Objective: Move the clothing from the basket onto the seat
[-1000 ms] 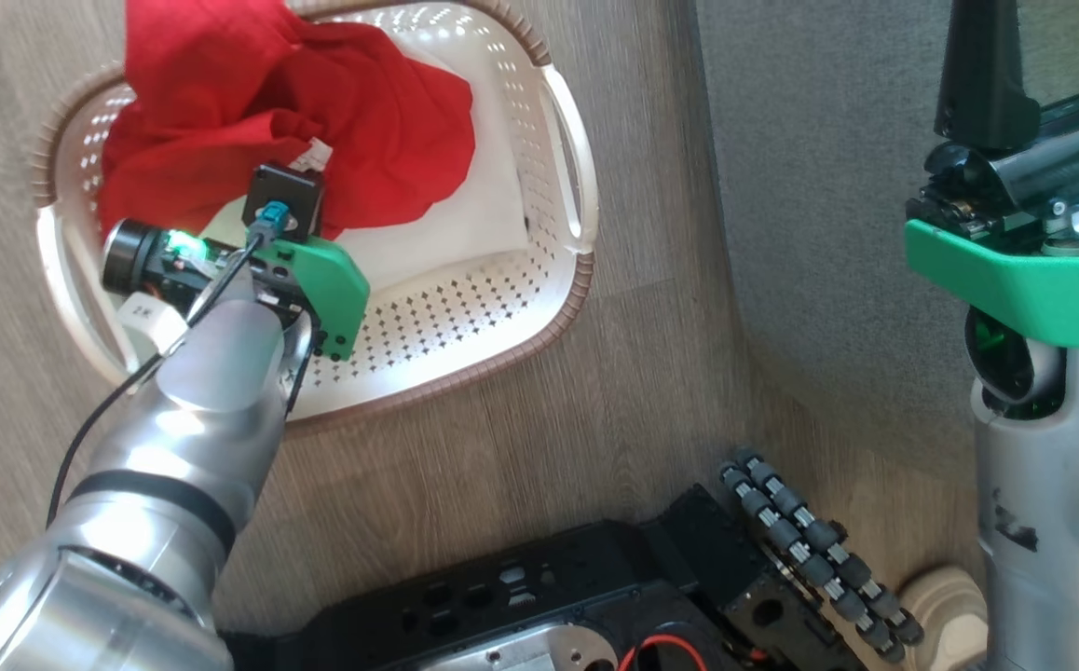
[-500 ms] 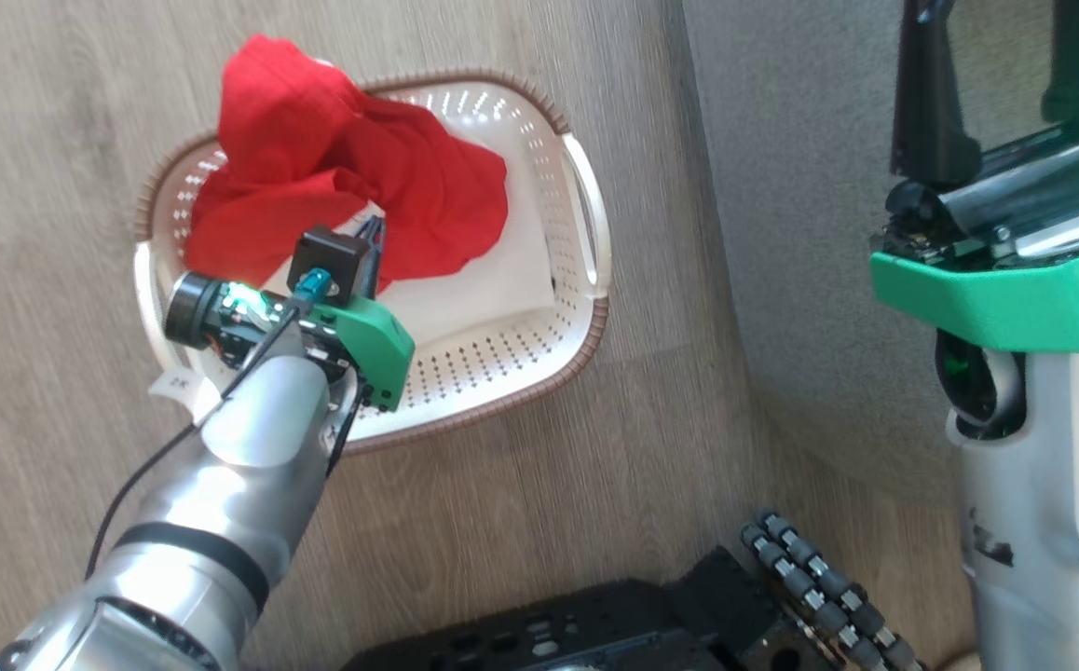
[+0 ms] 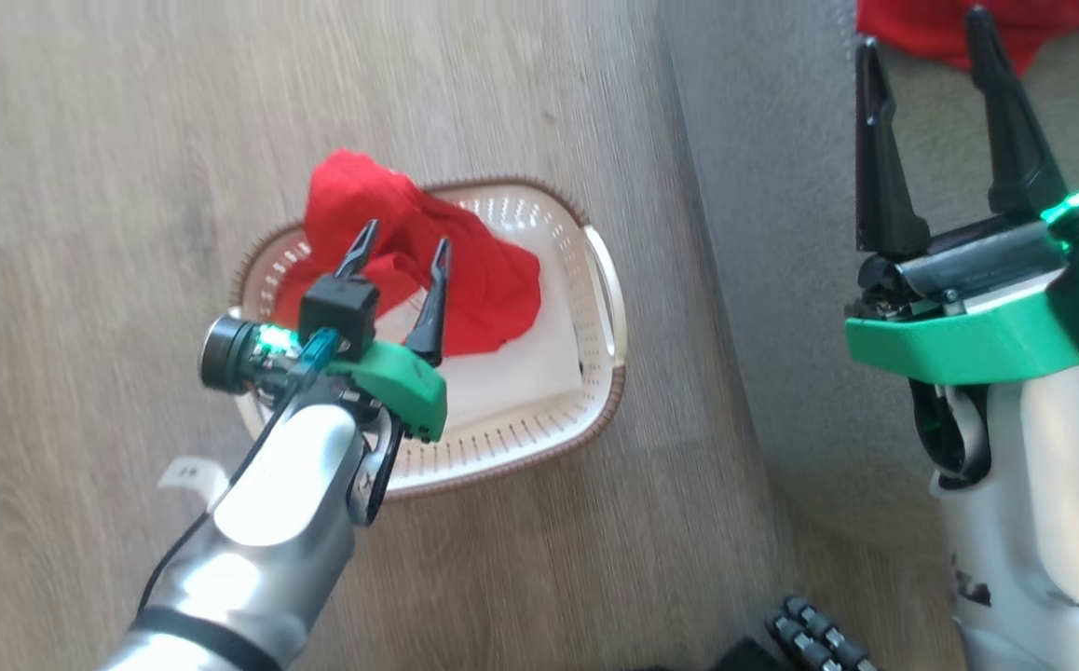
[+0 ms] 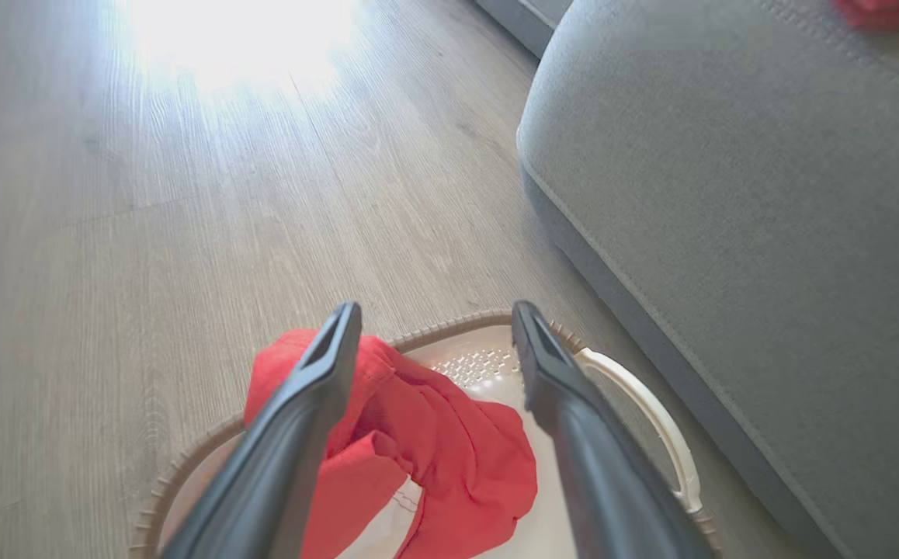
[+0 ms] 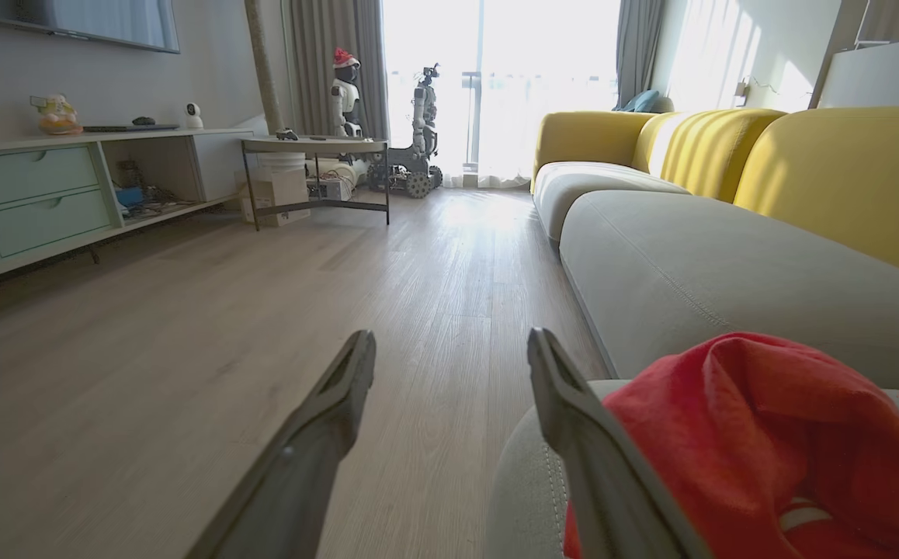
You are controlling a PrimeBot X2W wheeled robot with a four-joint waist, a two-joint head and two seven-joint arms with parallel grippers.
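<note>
Head view puts the job partway, by my reckoning: one red garment (image 3: 1061, 23) lies on the grey seat (image 3: 782, 233) at the far right, while more clothing (image 3: 465, 280) sits heaped in the far-left end of the basket (image 3: 521, 447) on the floor, with one fold over the rim. The left gripper (image 3: 407, 235) hangs above that heap, fingers spread wide, nothing between them. The right gripper (image 3: 921, 26) hovers over the seat near the delivered garment, equally parted and empty. Carrying the basket's heap across remains. A small white tag (image 3: 187, 475) by the left arm bears marks too blurred to read.
</note>
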